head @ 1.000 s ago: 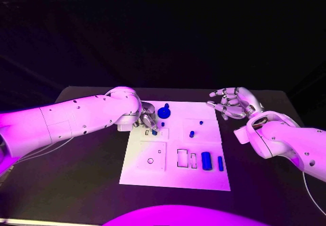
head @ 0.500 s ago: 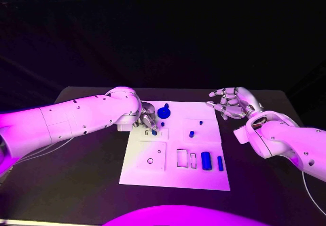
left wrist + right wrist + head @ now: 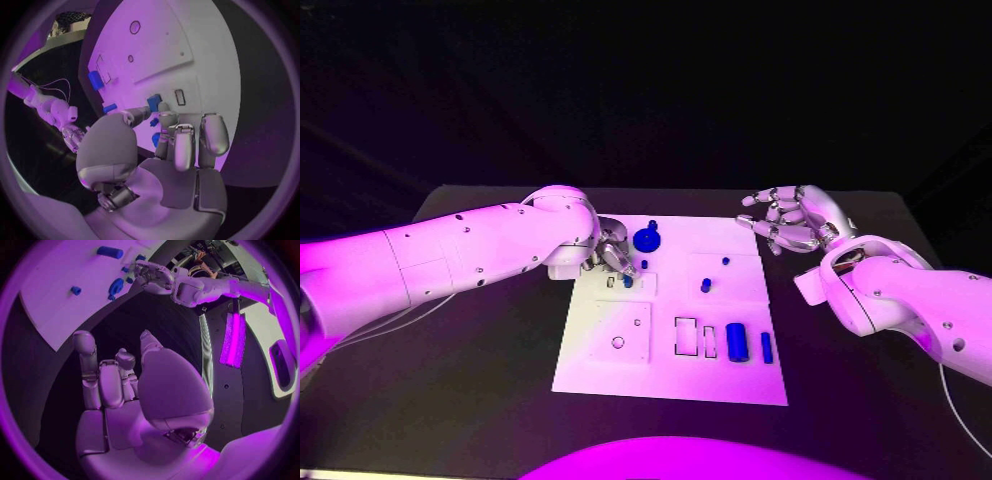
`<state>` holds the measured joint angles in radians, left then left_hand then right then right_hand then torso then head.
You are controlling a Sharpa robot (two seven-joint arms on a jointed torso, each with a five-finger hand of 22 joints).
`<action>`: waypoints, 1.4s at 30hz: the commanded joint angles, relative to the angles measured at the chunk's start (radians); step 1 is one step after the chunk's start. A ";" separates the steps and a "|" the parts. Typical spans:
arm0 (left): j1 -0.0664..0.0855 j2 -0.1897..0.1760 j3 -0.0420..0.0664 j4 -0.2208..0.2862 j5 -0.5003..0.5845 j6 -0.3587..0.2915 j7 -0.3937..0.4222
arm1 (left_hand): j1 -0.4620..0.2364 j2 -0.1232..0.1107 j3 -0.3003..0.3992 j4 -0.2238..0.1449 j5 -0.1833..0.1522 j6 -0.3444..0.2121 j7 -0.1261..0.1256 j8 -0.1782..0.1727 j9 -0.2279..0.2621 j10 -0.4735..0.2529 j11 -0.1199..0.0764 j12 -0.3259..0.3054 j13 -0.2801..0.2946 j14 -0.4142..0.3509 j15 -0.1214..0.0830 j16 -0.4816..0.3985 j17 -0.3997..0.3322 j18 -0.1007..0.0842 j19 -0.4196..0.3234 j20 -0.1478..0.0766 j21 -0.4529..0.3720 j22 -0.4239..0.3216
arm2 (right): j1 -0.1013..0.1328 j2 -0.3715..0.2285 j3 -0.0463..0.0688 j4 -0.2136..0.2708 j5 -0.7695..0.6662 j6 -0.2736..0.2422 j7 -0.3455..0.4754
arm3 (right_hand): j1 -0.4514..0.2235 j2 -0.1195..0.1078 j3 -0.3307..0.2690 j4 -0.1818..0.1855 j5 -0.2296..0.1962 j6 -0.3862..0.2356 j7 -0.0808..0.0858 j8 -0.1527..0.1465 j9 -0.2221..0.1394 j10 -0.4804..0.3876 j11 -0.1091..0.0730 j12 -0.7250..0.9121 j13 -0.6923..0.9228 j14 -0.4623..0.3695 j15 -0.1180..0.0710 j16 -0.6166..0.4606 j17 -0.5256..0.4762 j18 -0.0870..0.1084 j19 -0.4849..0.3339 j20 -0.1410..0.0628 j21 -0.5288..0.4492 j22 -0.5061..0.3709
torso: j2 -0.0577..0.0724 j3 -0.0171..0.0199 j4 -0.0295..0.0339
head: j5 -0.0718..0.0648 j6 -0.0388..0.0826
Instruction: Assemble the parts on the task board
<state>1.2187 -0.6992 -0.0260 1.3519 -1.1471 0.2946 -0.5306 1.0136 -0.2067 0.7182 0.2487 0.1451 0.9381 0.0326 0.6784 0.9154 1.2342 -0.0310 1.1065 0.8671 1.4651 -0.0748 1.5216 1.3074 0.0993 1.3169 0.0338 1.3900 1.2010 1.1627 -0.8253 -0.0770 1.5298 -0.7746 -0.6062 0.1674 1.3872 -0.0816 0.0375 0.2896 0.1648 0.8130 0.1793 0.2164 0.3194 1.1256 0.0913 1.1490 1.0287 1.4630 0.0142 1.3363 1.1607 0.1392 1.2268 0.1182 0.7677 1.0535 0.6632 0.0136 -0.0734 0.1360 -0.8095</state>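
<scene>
Assembly looks partly done: some parts (image 3: 705, 285) stand in the task board (image 3: 672, 375), two lie loose near its front. My left hand (image 3: 615, 255) hovers just above a small blue part (image 3: 627, 281) there; my right hand (image 3: 790, 220) hovers curled, holding nothing.

task board (image 3: 672, 372) mid-table (image 3: 473, 380), parts (image 3: 736, 342) on it
</scene>
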 commanded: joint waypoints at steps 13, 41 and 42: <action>-0.004 0.005 -0.004 0.000 -0.001 0.016 0.006 | -0.013 0.001 -0.026 0.013 -0.004 0.003 0.007 -0.005 -0.001 0.000 0.005 -0.006 0.002 0.081 -0.003 0.003 0.184 -0.019 0.008 0.002 -0.003 0.001 | -0.001 -0.001 0.000 0.001 -0.003 0.001 0.012 | -0.003 0.012 -0.007 0.001 0.002 -0.010 -0.001 0.007 -0.001 -0.007 0.001 -0.006 -0.002 -0.005 -0.001 -0.007 -0.003 0.014 0.001 -0.001 -0.007 -0.003 | 0.000 0.0001 -0.0002 | -0.002 -0.002; -0.006 -0.012 -0.003 0.016 -0.013 0.009 0.007 | -0.068 0.001 -0.164 0.044 -0.005 0.011 0.009 -0.016 0.002 0.000 0.007 -0.005 0.009 0.081 -0.002 0.002 0.184 -0.020 0.010 0.004 -0.005 0.004 | -0.004 -0.001 0.000 0.000 -0.003 0.000 0.016 | -0.009 0.013 -0.010 0.002 0.001 -0.011 0.000 0.007 -0.002 -0.008 0.002 -0.007 -0.004 -0.004 -0.001 -0.008 -0.003 0.014 0.002 -0.001 -0.010 -0.005 | 0.000 0.0001 0.0002 | 0.000 -0.001; -0.006 -0.014 -0.003 0.017 -0.014 0.007 0.007 | -0.070 0.002 -0.167 0.044 -0.005 0.011 0.009 -0.016 0.002 0.000 0.007 -0.005 0.009 0.081 -0.002 0.002 0.184 -0.020 0.010 0.004 -0.005 0.004 | -0.004 -0.001 0.000 0.000 -0.003 0.000 0.016 | -0.009 0.013 -0.010 0.002 0.001 -0.011 0.000 0.007 -0.002 -0.008 0.002 -0.007 -0.004 -0.004 -0.001 -0.008 -0.003 0.014 0.002 -0.001 -0.010 -0.005 | 0.000 0.0000 -0.0003 | 0.001 -0.001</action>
<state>1.2148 -0.7116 -0.0282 1.3658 -1.1549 0.2983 -0.5283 0.9517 -0.2053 0.5539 0.2938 0.1428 0.9458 0.0394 0.6652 0.9162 1.2329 -0.0322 1.1027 0.8752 1.4650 -0.0748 1.5216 1.3074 0.0994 1.3204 0.0374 1.3895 1.2049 1.1597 -0.8263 -0.0770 1.5289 -0.7746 -0.6065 0.1694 1.3830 -0.0774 0.0347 0.2924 0.1648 0.8070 0.1787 0.2205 0.3189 1.1271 0.0929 1.1490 1.0254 1.4630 0.0143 1.3307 1.1591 0.1391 1.2268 0.1182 0.7630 1.0494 0.6633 0.0134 -0.0731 0.1350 -0.8112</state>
